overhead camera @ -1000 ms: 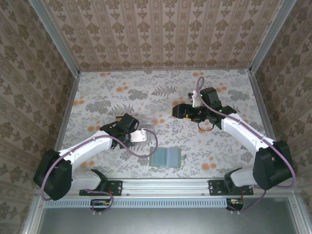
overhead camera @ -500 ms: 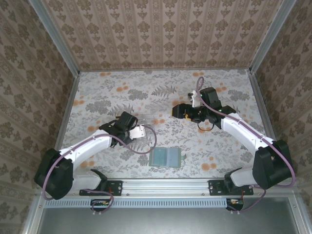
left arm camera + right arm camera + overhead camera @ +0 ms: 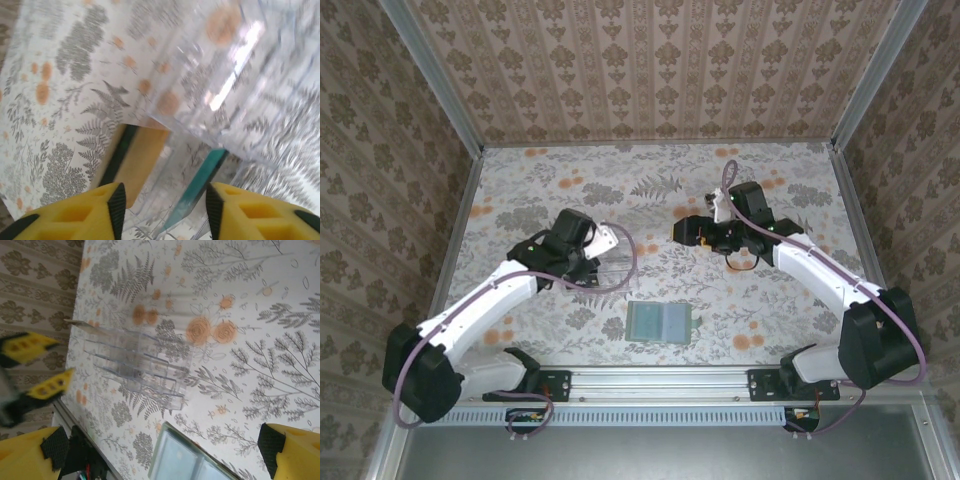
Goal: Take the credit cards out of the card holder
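The card holder (image 3: 660, 322) lies open and flat near the table's front edge, with pale blue-grey panels up; its corner (image 3: 187, 462) shows in the right wrist view. My left gripper (image 3: 598, 245) hovers over a clear plastic tray (image 3: 620, 262), jaws open (image 3: 162, 200). Below them a teal credit card (image 3: 200, 185) stands on edge in the tray, and a tan card with a dark edge (image 3: 132, 165) leans beside it; neither is touched. My right gripper (image 3: 678, 228) hangs wide open to the tray's right, its fingertips (image 3: 55, 445) holding nothing.
The clear tray (image 3: 140, 365) has several narrow slots and sits mid-table, left of centre. Papered walls with metal corner posts (image 3: 460, 120) close in the floral table on three sides. A metal rail (image 3: 660, 380) runs along the front edge.
My left gripper moved away from the front edge to above the clear tray, and its jaws opened, letting go of the teal card. The right arm stayed put.
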{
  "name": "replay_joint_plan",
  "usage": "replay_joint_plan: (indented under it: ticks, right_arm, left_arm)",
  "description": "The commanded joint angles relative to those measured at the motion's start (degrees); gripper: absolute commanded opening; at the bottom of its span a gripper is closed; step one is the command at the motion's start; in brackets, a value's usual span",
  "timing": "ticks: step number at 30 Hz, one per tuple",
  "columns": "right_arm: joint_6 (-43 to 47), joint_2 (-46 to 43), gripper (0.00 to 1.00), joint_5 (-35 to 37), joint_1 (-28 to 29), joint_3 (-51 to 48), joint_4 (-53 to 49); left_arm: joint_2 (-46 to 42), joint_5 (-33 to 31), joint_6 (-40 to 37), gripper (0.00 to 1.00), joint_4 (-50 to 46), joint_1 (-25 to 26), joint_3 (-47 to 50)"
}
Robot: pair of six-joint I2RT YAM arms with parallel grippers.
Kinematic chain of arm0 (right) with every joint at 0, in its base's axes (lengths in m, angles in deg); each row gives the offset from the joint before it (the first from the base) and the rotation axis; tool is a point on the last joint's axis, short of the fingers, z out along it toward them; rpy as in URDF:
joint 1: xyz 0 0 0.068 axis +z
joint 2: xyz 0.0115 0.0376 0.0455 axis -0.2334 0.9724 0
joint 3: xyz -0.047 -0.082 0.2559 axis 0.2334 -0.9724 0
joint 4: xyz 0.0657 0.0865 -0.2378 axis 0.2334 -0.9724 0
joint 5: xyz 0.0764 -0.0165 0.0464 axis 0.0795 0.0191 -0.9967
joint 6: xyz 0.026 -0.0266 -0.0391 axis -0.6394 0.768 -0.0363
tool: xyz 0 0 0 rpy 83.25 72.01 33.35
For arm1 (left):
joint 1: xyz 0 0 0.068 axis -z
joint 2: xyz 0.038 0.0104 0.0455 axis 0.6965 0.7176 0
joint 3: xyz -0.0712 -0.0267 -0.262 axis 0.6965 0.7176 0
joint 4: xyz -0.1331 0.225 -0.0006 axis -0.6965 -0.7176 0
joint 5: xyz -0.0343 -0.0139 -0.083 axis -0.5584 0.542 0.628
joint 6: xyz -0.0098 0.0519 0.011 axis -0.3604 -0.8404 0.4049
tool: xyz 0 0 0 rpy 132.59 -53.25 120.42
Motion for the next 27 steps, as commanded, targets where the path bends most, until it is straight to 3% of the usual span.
replay_joint_plan:
  ticks: [1, 5, 8, 11, 13, 15, 18, 27]
  right_arm:
    - [1.01, -2.12, 0.97, 3.35, 2.11, -2.83, -3.77]
    - [-0.44, -4.23, 0.81, 7.28, 6.44, -6.12, -4.90]
    - [-1.57, -5.96, 0.59, 11.39, 10.82, -8.45, -6.25]
    - [-3.30, -7.38, 0.42, 12.94, 14.84, -11.18, -6.85]
    - [-5.17, -8.40, 0.39, 13.96, 17.63, -14.18, -5.95]
    - [-6.22, -8.69, 0.36, 14.25, 19.64, -16.13, -4.92]
    - [-7.89, -8.20, 0.17, 14.77, 22.07, -18.36, -2.98]
    - [-9.90, -2.46, 0.14, 16.80, 25.95, -22.87, 3.31]
  left_arm:
    - [-2.28, 4.39, 14.95, 0.56, -2.80, -0.48, -3.13]
    - [-2.74, 11.10, 28.36, 0.63, -5.58, -1.37, -6.27]
    - [-1.81, 14.24, 39.23, 0.62, -7.79, -1.63, -7.37]
    - [-0.39, 19.74, 48.07, 0.58, -7.51, -1.73, -5.97]
    - [-0.57, 22.41, 53.99, 0.55, -4.14, -0.85, -2.47]
    - [-1.50, 23.00, 58.84, 0.51, -0.91, 0.95, 1.15]
    - [-3.33, 20.86, 64.80, 0.45, 1.96, 5.08, 5.43]
    - [-4.81, 19.30, 75.47, 0.35, 11.19, 13.45, 16.56]
